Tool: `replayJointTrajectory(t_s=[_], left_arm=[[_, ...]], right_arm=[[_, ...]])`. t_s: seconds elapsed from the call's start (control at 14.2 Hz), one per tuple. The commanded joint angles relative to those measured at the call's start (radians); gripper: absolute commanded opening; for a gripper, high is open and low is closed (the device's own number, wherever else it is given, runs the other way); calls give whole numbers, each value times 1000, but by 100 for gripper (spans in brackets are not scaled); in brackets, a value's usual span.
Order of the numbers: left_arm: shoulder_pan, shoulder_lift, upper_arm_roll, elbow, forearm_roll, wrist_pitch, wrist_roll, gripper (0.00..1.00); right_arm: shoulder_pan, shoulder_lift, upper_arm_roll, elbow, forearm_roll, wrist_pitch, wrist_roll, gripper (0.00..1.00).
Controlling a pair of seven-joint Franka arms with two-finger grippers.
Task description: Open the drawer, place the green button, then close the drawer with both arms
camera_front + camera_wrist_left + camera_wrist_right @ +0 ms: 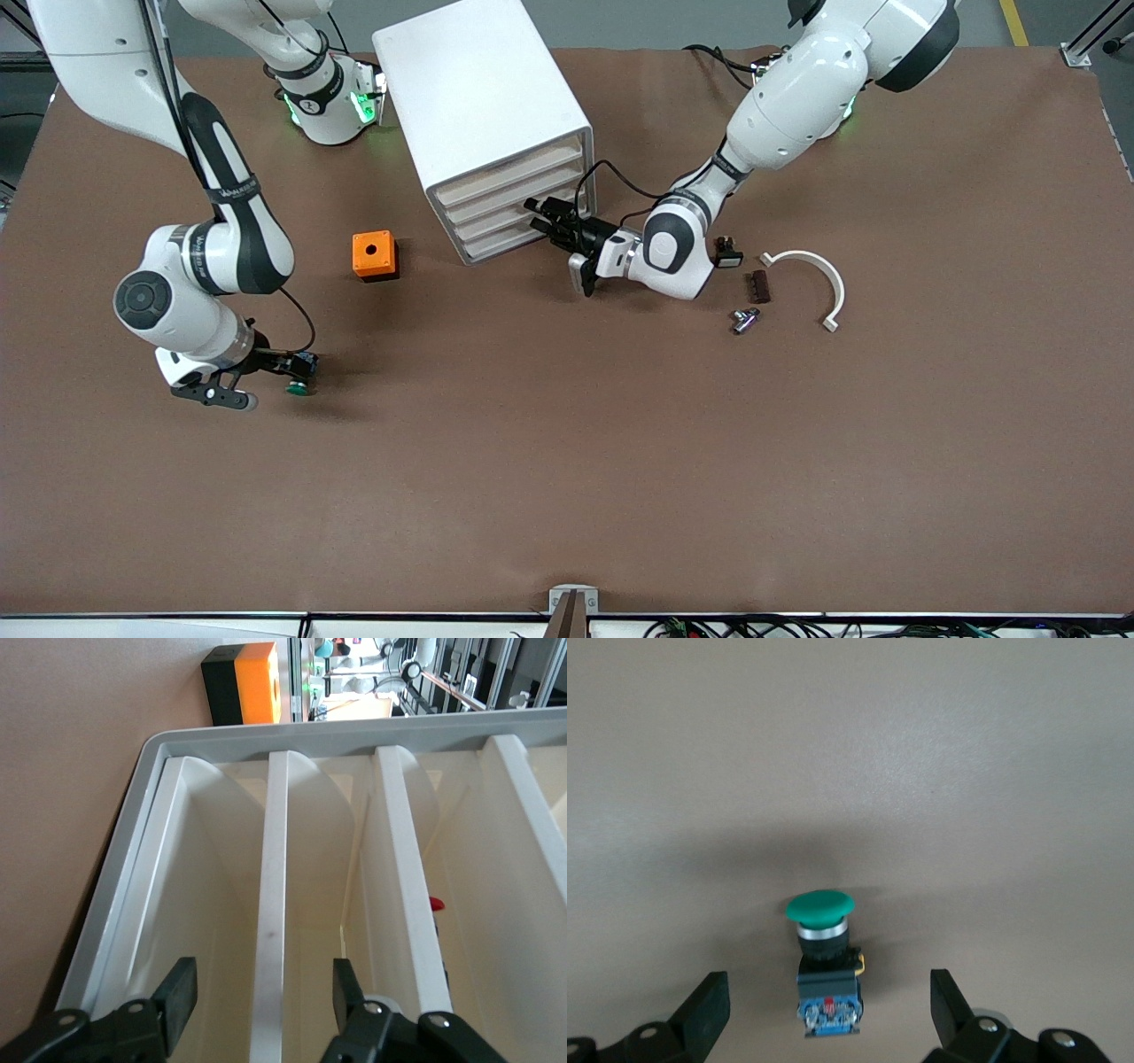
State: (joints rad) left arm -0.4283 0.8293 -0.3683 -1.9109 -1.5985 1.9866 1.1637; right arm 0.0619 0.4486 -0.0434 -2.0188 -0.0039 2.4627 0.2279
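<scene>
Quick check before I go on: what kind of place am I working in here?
Probably a robotics lab bench: two white arms at a brown-covered table, a small white cabinet of drawers, loose parts like the green button, and cabling along the edge.

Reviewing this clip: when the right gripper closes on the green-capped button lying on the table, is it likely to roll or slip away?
The button lies on its side between the open right gripper fingers, so its round green cap could probably let it roll a little. Its blocky body likely gives the fingers flatter sides to grip. It looks small and rigid, probably light.
</scene>
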Motion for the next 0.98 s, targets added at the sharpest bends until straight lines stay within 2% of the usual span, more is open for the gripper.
replayJointTrajectory(t_s=[0.0,0.35,0.7,0.84,0.91], left_arm=[[-52,-7,-3,-16,-73,44,33,57],[-53,-7,-1,-14,-81,47,4,28],[-44,-15,8,-7,-67,46,-52,26],[-47,-15,8,-7,-67,46,-56,23],[-46,-16,8,-7,-67,46,-59,18]], right_arm=[[1,28,2,0,-2,-1,17,100],[4,53,3,0,-2,-24,19,100],[10,58,2,2,-2,-59,18,100],[12,58,2,2,-2,-73,14,100],[12,58,2,2,-2,-73,8,100]])
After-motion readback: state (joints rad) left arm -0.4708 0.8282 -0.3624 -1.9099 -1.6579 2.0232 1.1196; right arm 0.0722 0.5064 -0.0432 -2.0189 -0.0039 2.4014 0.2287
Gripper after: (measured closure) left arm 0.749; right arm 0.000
